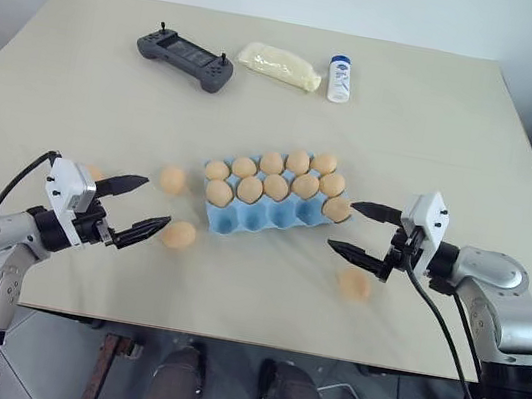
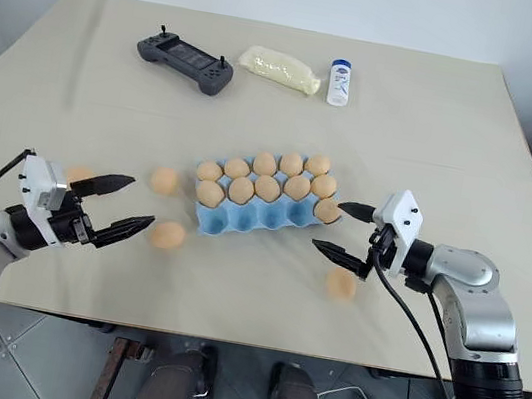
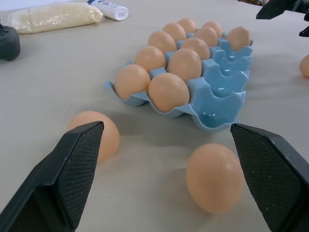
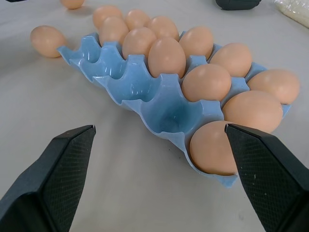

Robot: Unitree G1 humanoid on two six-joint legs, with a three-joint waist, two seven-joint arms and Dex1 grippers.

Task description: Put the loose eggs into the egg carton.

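Tan loose eggs (image 1: 177,234) lie nearest on the table (image 1: 84,70), one ahead of the left gripper (image 1: 135,207), another under the right gripper (image 1: 362,235); both empty, jaws wide, flanking the blue egg carton (image 1: 253,220) mid-table. Near row mostly vacant, probably next targets.

Egg by left gripper (image 1: 132,209): one loose egg (image 1: 95,173) is half hidden behind the top finger.
Game controller (image 3: 8,42): wholly in view.
White bottle (image 1: 340,78): label words too small to read.
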